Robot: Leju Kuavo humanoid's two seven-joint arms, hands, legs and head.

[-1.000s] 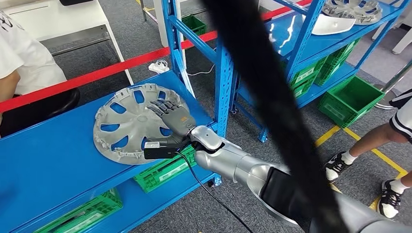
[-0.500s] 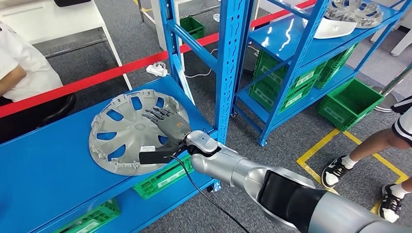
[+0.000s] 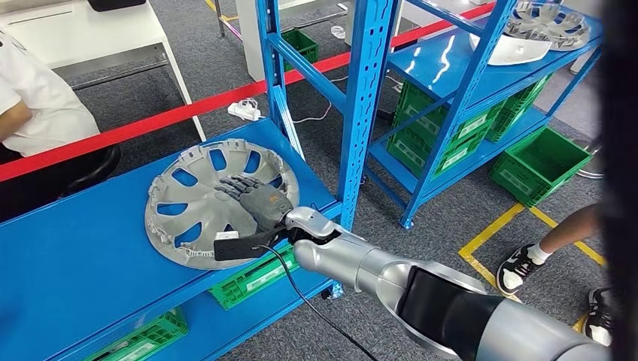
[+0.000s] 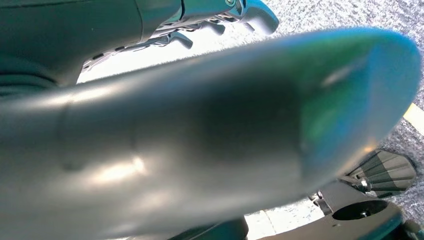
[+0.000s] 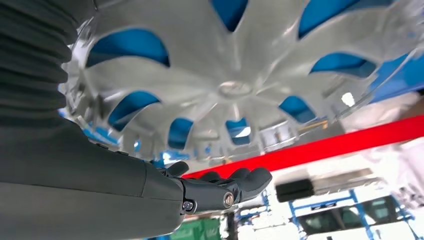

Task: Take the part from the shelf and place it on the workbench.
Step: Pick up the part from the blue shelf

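A: Where is the wheel cover?
B: The grey wheel cover (image 3: 213, 201) lies flat on the blue shelf (image 3: 68, 256), near its front edge, at about 9 o'clock from the blue upright post (image 3: 361, 113).

A: And the right robot hand?
B: The right robot hand (image 3: 256, 197) hovers palm-down above the cover's 4 o'clock side, fingers stretched toward the hub. In the right wrist view the fingers (image 5: 235, 182) hang loosely apart above the spokes, closed around nothing.

A: The left robot hand?
B: The left robot hand (image 4: 220, 17) shows dark fingers behind a blurred silver arm; whether they hold anything, I cannot tell.

A: Anything else?
B: Green crates (image 3: 252, 274) sit under the shelf. A person in white (image 3: 34, 98) sits at 10 o'clock; another person's sneakers (image 3: 519, 267) stand at 3 o'clock.
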